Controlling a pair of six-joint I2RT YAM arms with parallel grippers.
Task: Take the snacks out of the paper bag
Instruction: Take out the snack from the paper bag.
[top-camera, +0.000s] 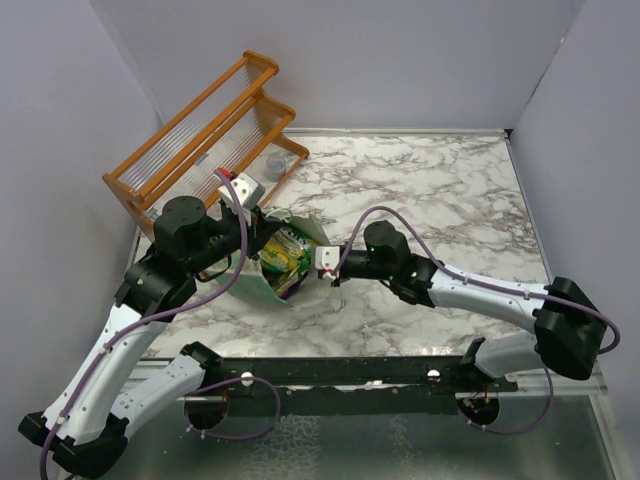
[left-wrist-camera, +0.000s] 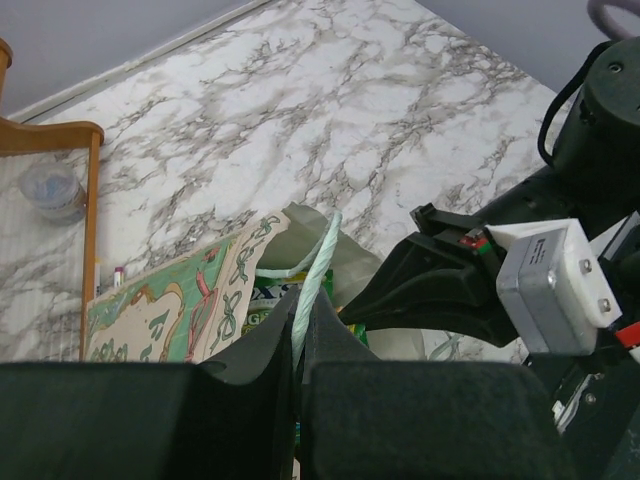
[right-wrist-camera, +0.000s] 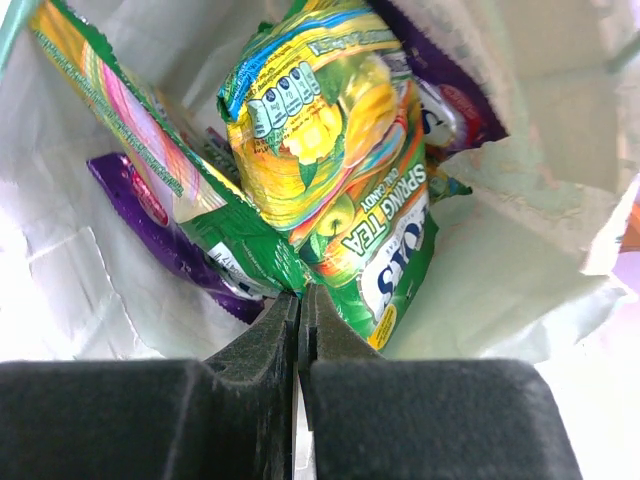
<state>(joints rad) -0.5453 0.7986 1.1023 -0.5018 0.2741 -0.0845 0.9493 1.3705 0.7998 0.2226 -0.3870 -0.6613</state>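
The pale-green paper bag (top-camera: 250, 283) lies tipped on the marble table, its mouth facing right. My left gripper (top-camera: 262, 228) is shut on the bag's twisted handle; the bag's printed side shows in the left wrist view (left-wrist-camera: 170, 315). Several snacks (top-camera: 283, 255) fill the bag. My right gripper (top-camera: 303, 268) is at the bag's mouth, its jaws closed (right-wrist-camera: 300, 297) on the lower edge of a green and yellow snack packet (right-wrist-camera: 330, 190). A purple packet (right-wrist-camera: 150, 220) and a striped green packet (right-wrist-camera: 110, 110) lie beside it against the cream inside (right-wrist-camera: 500, 280).
An orange wooden rack (top-camera: 200, 130) stands at the back left, just behind the bag, with a small clear cup (top-camera: 275, 162) by it. The rack's edge (left-wrist-camera: 90, 200) shows in the left wrist view. Grey walls enclose the table. The right arm (left-wrist-camera: 440, 290) is next to the left gripper.
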